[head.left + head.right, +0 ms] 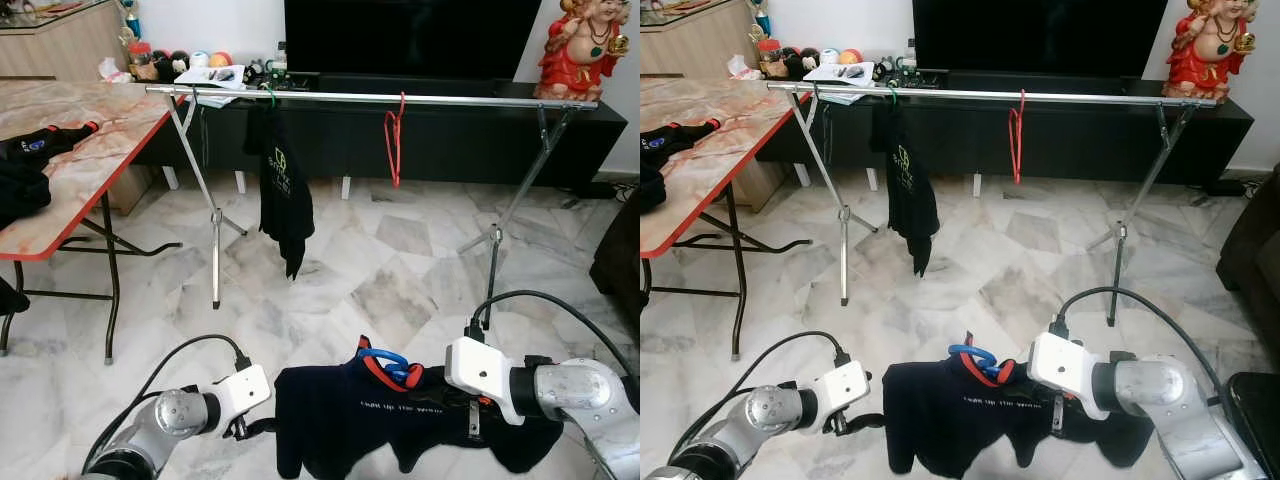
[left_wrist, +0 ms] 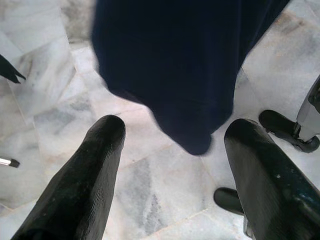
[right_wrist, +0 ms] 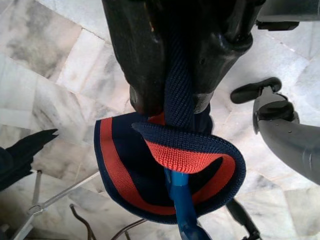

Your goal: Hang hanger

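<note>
Head cameras look forward and down from above the arms, the clothes rail (image 1: 370, 97) stretching across at twelve o'clock and the folding table (image 1: 75, 150) out at ten. The two eye views share almost everything, the right eye's picture set slightly off from the left's. Left wrist camera peers slantwise down along its own fingers (image 2: 80, 180) at the marble floor (image 2: 150, 185), very close, dark shirt (image 2: 175, 65) hanging just ahead. Right wrist camera sits tight against the shirt's red-striped collar (image 3: 170, 155), blue hanger (image 3: 182, 210) below, floor beyond. Both eye views catch that shirt at six o'clock.
</note>
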### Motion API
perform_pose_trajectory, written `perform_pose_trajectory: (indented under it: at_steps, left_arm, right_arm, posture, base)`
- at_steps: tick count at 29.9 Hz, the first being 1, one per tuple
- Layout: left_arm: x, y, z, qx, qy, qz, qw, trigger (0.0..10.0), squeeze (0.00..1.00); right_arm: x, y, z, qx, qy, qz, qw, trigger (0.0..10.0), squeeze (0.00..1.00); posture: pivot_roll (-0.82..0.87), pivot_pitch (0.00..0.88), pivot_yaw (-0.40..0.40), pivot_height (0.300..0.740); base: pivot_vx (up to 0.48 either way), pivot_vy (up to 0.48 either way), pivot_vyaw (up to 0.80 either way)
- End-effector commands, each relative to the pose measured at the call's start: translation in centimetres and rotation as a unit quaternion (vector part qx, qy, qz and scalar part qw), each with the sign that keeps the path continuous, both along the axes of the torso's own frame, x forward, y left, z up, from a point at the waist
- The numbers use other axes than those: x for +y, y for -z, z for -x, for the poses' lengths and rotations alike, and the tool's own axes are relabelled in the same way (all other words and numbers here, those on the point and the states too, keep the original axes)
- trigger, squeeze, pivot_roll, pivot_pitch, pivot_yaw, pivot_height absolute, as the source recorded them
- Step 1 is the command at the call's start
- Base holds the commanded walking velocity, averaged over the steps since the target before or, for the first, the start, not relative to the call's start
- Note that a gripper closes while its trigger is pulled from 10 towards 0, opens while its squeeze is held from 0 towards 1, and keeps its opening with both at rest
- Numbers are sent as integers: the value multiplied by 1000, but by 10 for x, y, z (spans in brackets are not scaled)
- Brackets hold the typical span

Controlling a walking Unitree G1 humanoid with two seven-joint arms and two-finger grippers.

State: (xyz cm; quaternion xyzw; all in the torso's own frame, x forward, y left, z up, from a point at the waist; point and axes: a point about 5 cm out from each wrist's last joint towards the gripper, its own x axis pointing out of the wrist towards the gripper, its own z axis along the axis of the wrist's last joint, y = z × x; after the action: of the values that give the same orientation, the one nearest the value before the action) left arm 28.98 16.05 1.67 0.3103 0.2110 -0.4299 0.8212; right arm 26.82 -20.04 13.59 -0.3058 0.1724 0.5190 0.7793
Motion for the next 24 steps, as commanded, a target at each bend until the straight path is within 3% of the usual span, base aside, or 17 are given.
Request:
perform_pose_trajectory:
  at_steps: [1, 5, 7, 11, 13, 24]
  left_arm:
    - [2, 2, 0, 8, -1, -12, 1000, 10000, 0]
    - [1, 7, 3, 18, -9, -17, 1000, 10000, 0]
    - [3, 9, 1, 9, -39, -20, 999, 10000, 0]
    - [6, 9, -1, 9, -84, -1, 996, 10000, 0]
    - [8, 9, -3, 19, -124, 31, 992, 10000, 0]
    - [-2, 7, -9, 28, -136, 49, 989, 10000, 0]
  right_arm:
    - [-1, -11, -1, -24, 1, -7, 1000, 10000, 0]
    - [0, -12, -2, -28, 4, -8, 1000, 10000, 0]
    - [3, -14, 1, -26, -6, -13, 1000, 10000, 0]
    - [4, -15, 3, -26, -9, -13, 1000, 10000, 0]
    - [6, -18, 4, -23, -18, -18, 999, 10000, 0]
    - [8, -26, 4, -28, -34, -16, 999, 10000, 0]
  posture:
    - [-37, 76, 26, 740]
    - [-38, 73, 26, 740]
    - [-39, 64, 25, 740]
    - [-46, 54, 24, 740]
    - [-47, 46, 19, 740]
    - [-61, 23, 13, 740]
  base:
    - [0, 0, 0]
    - [0, 0, 0]
    - [0, 0, 0]
    - [0, 0, 0]
    - [0, 0, 0]
    - [0, 0, 0]
